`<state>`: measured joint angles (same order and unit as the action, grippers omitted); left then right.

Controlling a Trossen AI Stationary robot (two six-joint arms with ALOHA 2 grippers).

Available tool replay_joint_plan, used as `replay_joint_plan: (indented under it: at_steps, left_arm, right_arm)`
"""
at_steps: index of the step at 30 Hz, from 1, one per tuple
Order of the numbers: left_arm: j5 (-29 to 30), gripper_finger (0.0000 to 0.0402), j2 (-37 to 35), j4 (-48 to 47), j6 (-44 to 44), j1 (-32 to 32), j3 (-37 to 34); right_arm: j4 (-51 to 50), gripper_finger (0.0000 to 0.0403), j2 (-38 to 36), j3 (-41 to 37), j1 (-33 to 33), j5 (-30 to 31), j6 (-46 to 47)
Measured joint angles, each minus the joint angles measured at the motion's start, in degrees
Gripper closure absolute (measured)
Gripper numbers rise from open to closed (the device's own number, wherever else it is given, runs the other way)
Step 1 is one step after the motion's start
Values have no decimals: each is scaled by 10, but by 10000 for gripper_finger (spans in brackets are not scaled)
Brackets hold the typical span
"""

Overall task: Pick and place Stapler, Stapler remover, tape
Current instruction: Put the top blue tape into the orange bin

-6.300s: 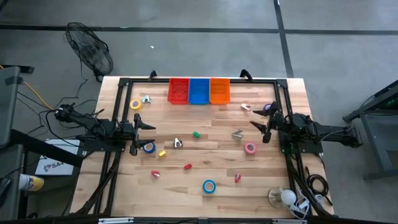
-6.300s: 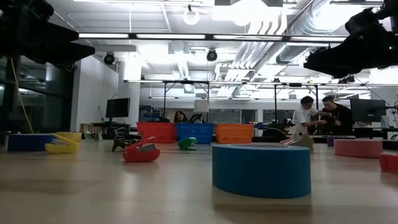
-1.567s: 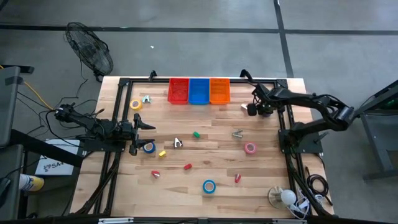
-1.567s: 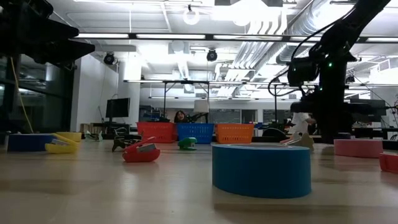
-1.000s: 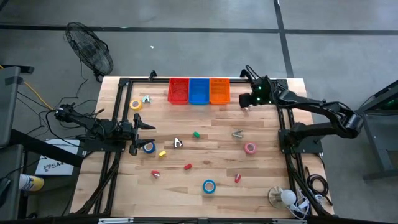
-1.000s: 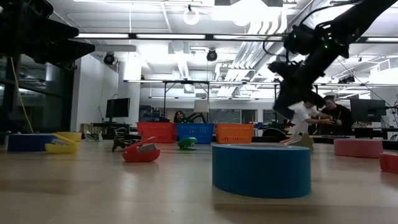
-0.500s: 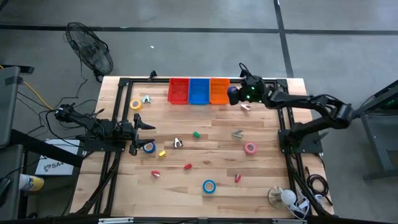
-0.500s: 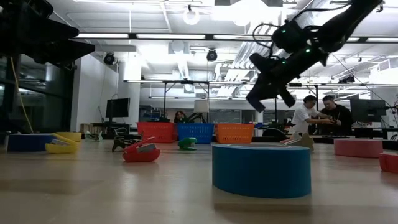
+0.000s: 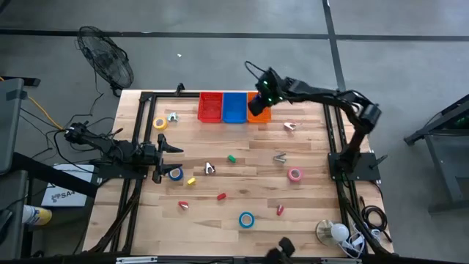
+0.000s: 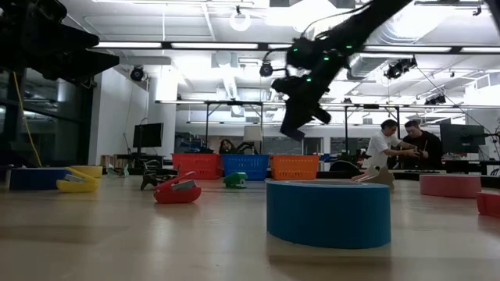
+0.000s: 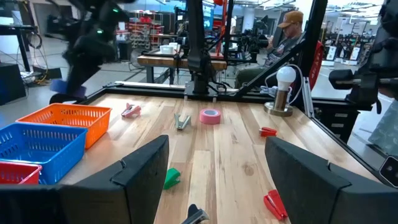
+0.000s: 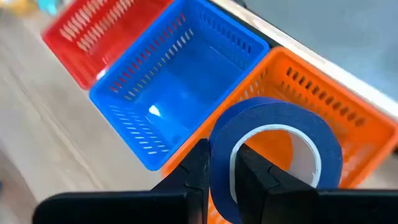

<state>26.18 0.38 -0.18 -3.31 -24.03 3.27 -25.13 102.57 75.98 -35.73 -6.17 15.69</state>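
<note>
Bright overhead ceiling lights (image 10: 234, 45), soft shadows, motion-blurred right arm (image 10: 312, 62), blurry wrist foreground.

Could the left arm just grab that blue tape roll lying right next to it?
Probably yes. The left end effector hangs open beside the blue tape roll, with only bare table between them and nothing stacked on it. The yellow piece lies on the roll's far side, out of the way.

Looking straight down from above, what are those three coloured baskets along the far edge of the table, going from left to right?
Red basket → blue basket → orange basket, with the right hand over the orange one, holding a blue roll of tape.
</note>
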Motion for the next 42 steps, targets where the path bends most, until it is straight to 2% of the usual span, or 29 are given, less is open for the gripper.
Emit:
replay_joint_plan:
  at_steps: [6, 12, 19, 22, 30, 42]
  left_arm:
    - [0, 140, 0, 0, 0, 0, 0]
    - [0, 140, 0, 0, 0, 0, 0]
    - [0, 140, 0, 0, 0, 0, 0]
    - [0, 140, 0, 0, 0, 0, 0]
    - [0, 140, 0, 0, 0, 0, 0]
    - [0, 140, 0, 0, 0, 0, 0]
  right_arm:
    - [-126, 360, 88, 131, 0, 6, -143]
    - [-199, 362, 140, 187, 0, 46, -249]
    - [-204, 355, 149, 187, -13, 48, -331]
    - [-196, 354, 149, 187, -23, 29, -349]
    - [-140, 359, 149, 154, -38, -39, -355]
    - [-79, 360, 149, 115, -39, -37, -373]
